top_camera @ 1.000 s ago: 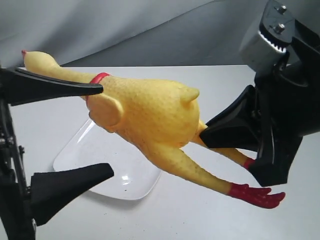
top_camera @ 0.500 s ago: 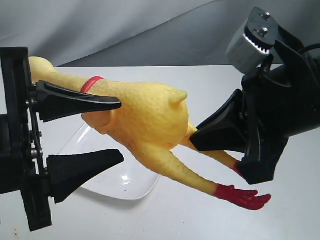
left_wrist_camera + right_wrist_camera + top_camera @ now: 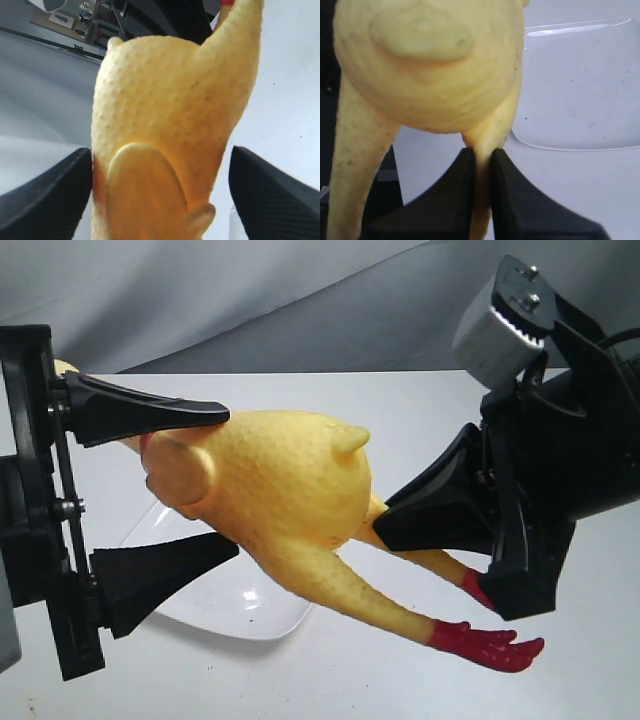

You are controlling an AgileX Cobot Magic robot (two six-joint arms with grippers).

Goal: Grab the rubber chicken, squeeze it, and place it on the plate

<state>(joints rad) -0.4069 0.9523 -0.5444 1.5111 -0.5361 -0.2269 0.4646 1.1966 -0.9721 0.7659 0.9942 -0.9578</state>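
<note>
Right gripper (image 3: 479, 162): closed on one thin leg of the rubber chicken (image 3: 290, 480), which hangs in the air above the plate (image 3: 255, 605). Left gripper (image 3: 230, 480): open, jaws straddling the body; contact on one side is possible but unclear. Risk: the squeeze may twist the leg out of the narrow pinch and drop the toy off-plate. Plate: the visible part holds nothing.

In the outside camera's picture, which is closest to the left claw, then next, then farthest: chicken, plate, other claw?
1. rubber chicken: between the left gripper's open fingers.
2. plate: just under its lower finger.
3. right gripper: across on the right, clamping the chicken's leg.
</note>
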